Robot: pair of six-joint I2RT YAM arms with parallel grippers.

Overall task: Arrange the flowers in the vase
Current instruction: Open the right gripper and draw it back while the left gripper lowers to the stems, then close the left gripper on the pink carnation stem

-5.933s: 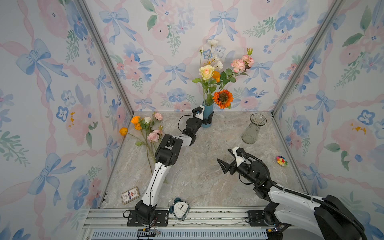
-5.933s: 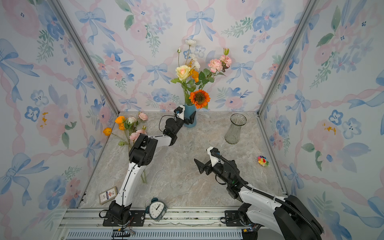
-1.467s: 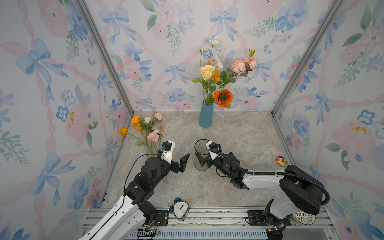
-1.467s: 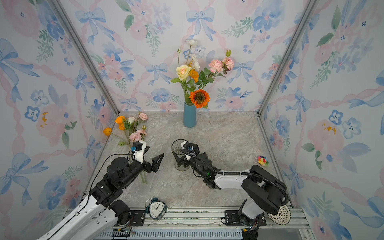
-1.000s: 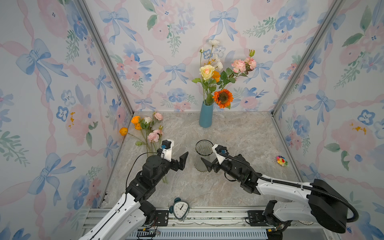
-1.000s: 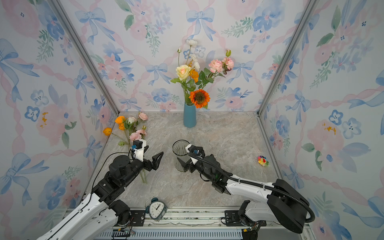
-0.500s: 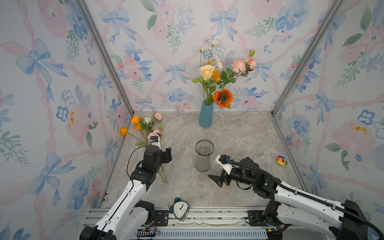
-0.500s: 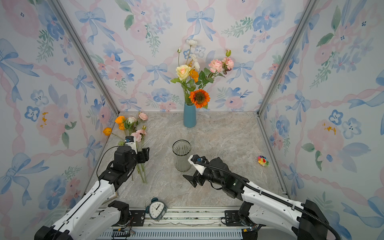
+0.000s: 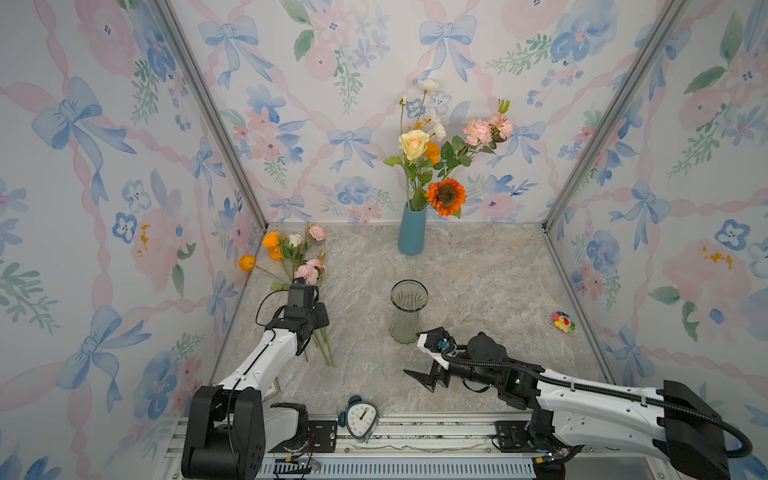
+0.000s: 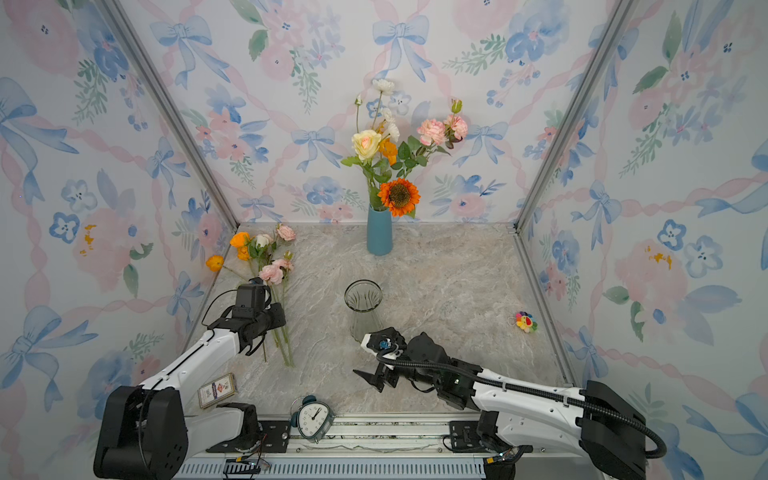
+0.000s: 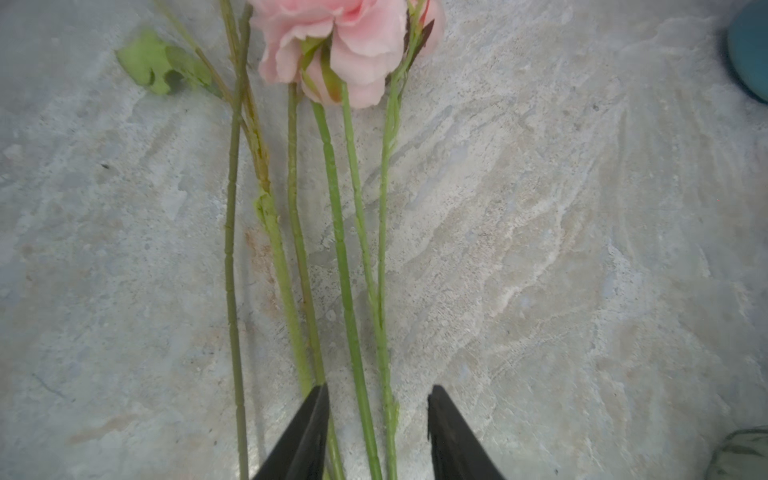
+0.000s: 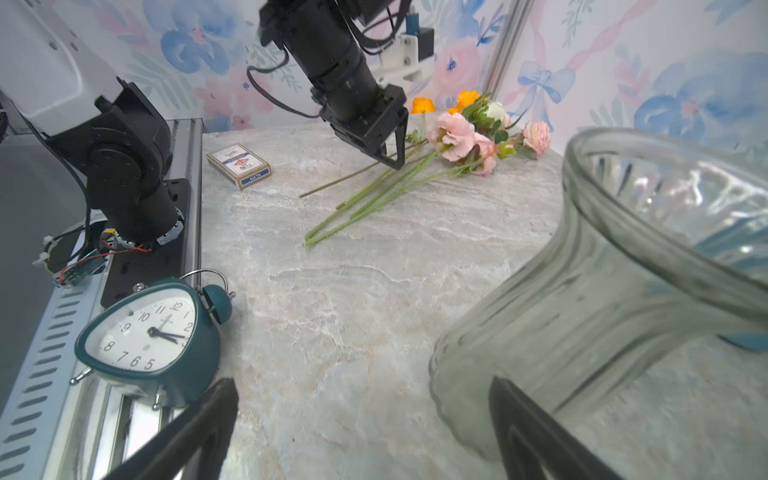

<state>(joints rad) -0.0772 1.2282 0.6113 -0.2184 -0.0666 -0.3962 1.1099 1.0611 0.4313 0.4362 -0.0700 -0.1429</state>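
Several loose flowers (image 9: 299,266) with pink, orange and white heads lie on the marble table (image 9: 478,282) at the left, stems toward the front. My left gripper (image 11: 378,390) points down at those stems. Its jaws are partly drawn in but still apart, with two green stems (image 11: 365,415) below the gap between them and a third stem below one finger. From the right wrist view it (image 12: 392,160) hovers just above the stems. The clear glass vase (image 9: 408,311) stands empty mid-table. My right gripper (image 12: 362,381) is wide open and empty, just in front of the vase (image 12: 582,299).
A blue vase (image 9: 412,232) holding a bouquet with an orange sunflower (image 9: 446,196) stands at the back wall. A teal alarm clock (image 9: 360,417) sits at the front edge, a card box (image 10: 217,390) at front left, a small rainbow plush (image 9: 563,321) at right.
My left gripper swung back to the loose flowers, came down over their stems, and its jaws narrowed. My right gripper let go of the glass vase and drew back toward the front.
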